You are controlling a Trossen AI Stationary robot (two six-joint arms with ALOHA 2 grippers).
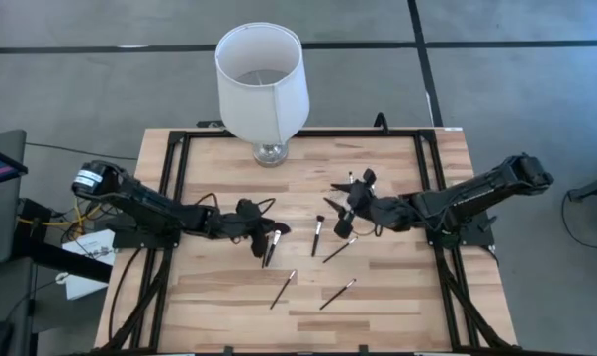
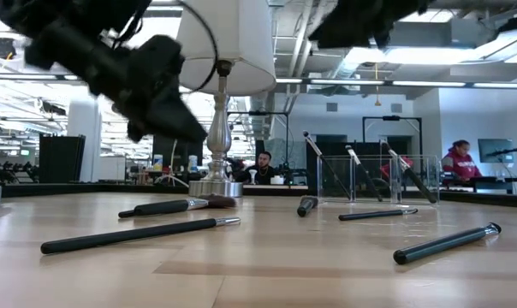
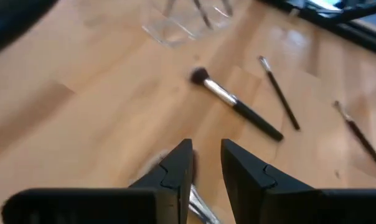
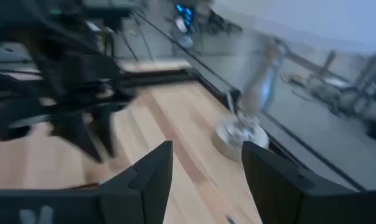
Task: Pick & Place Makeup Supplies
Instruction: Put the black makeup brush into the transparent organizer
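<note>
I read the job as partly done. The clear holder (image 2: 378,178), in front of the lamp (image 1: 262,74) and off toward my right arm's side, already has about three brushes leaning in it (image 2: 327,167). Left on the table (image 1: 378,316), all in front of the lamp: a pair of brushes (image 1: 271,245) under my left gripper (image 1: 251,229), a short fat brush (image 1: 318,233), one beside it (image 1: 340,249) below the holder, and two nearer the front edge (image 1: 283,289) (image 1: 338,293).

My left gripper's fingers stand a narrow gap apart with nothing between them, just above that pair. My right gripper (image 4: 203,171) is partly open and empty, hovering by the holder.

The low view shows the holder and its leaning brushes plainly; from above my right arm covers most of it. The left wrist view gives me the fluffy head on the fat brush (image 3: 235,102). The right wrist view shows only the lamp base (image 4: 241,134) and my other arm, no brushes.
</note>
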